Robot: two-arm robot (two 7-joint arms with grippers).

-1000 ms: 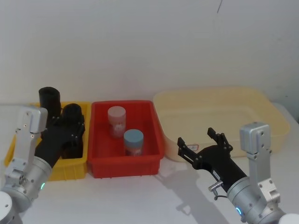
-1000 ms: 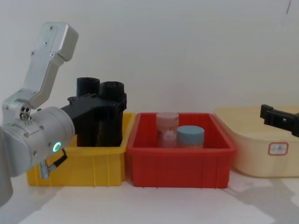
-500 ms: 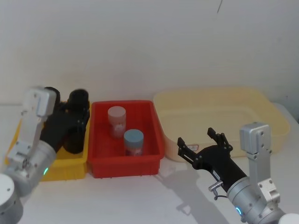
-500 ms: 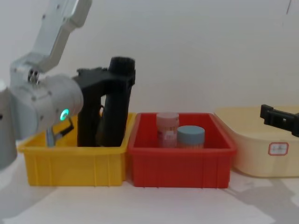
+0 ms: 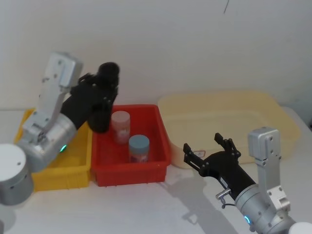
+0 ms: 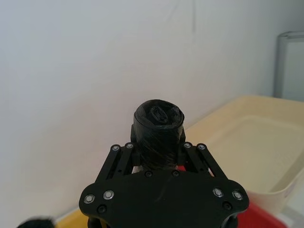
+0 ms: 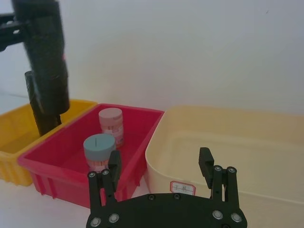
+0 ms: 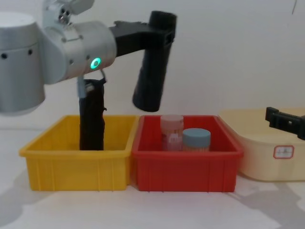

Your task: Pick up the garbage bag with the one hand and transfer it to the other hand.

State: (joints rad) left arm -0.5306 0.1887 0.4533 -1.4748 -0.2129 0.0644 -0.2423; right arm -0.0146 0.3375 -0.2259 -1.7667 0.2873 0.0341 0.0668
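While the left gripper (image 8: pixel 161 34) pinches the garbage bag (image 8: pixel 150 81) near its top, the roll hangs tilted at upper centre of the chest view.
The left arm stretches in from the upper left, holding the roll clear above where the yellow bin (image 8: pixel 71 164) meets the red bin (image 8: pixel 186 169). The right gripper (image 5: pixel 204 147), fingers spread, sits at lower right of the head view.

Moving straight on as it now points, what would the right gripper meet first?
Probably the near wall of the cream tub, by its label, which the open right gripper faces; depth is unclear.
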